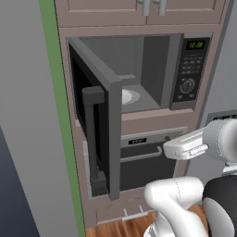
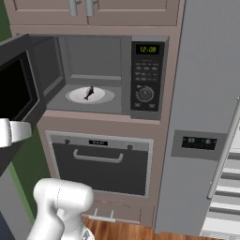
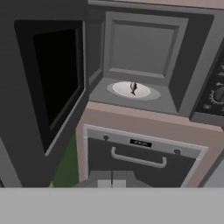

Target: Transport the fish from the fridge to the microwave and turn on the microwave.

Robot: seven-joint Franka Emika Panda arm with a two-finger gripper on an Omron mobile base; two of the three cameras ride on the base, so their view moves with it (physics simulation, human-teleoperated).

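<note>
One microwave (image 2: 101,75) stands open in the cabinet wall, and everything else is placed from it. Its single door (image 1: 95,134) is swung wide to the left, the dark glass facing outward with a vertical handle (image 1: 92,134) on it. Inside, one white turntable (image 2: 75,97) lies on the floor of the cavity, and one fish (image 2: 88,93) rests on the middle of it, small and dark, touching nothing but the plate. To the right of the cavity sits one control panel (image 2: 146,75) with green digits at the top, rows of buttons and one round knob (image 2: 145,93) low down.

Directly below the microwave is one dark oven (image 2: 101,164) with a horizontal handle. Above the microwave are two cabinet doors (image 2: 47,9) with two bar handles. To the right of the microwave stands one fridge (image 2: 201,117) with a small display panel and a long vertical handle; white shelves show at its lower right edge.

One arm (image 1: 194,185) rises in front of the oven, below the microwave, its forearm level and pointing toward the open door. The gripper (image 3: 112,179) is pressed shut, fingertips together, holding nothing, and looks slightly down into the cavity from in front.
</note>
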